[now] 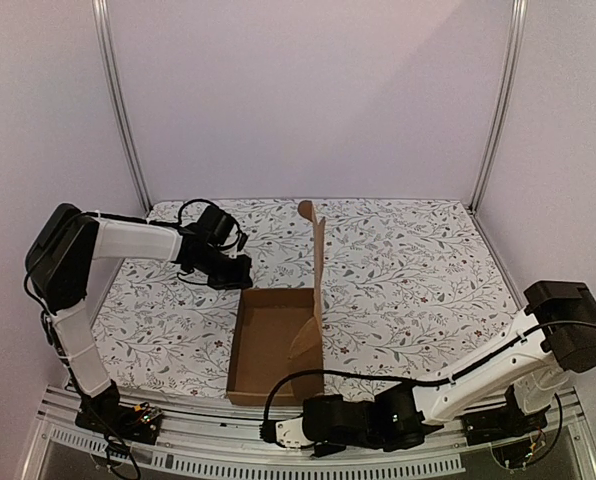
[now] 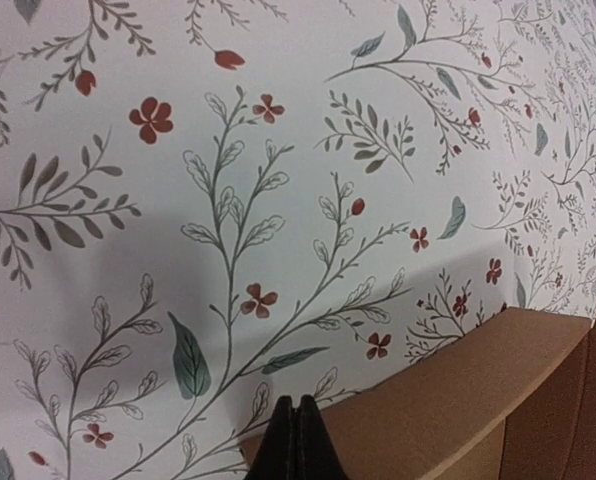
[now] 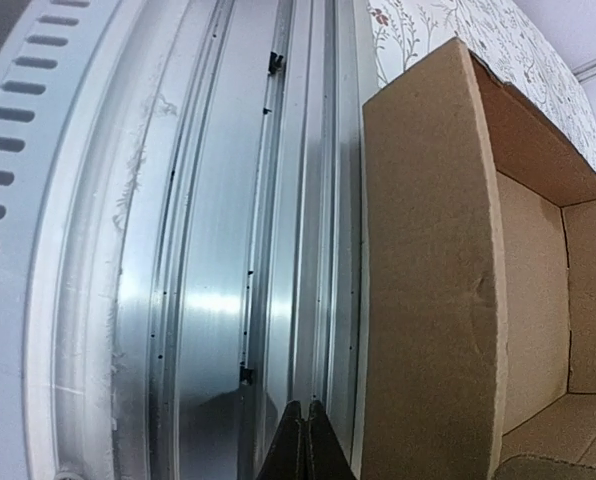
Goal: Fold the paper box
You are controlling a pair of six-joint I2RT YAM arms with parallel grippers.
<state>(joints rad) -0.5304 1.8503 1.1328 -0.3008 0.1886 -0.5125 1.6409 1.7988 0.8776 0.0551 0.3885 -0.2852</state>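
Between left hand (image 1: 245, 274) and right hand (image 1: 270, 432) | paper box (image 1: 268, 345) | seemingly untouched

The paper box (image 1: 268, 340), plain brown corrugated cardboard, is sitting open-topped at the near edge of the floral table (image 1: 408, 260), its tall right-hand flap standing upright.

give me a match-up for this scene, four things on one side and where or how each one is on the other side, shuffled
Things:
1. paper box
2. tall flap
3. left pincer
4. right pincer

Places and states:
a. shut, over the metal rail
b. open-topped, on the floral cloth
c. shut, by the box's far left corner
d. standing upright on the box's right side

Pairs: 1-b, 2-d, 3-c, 4-a
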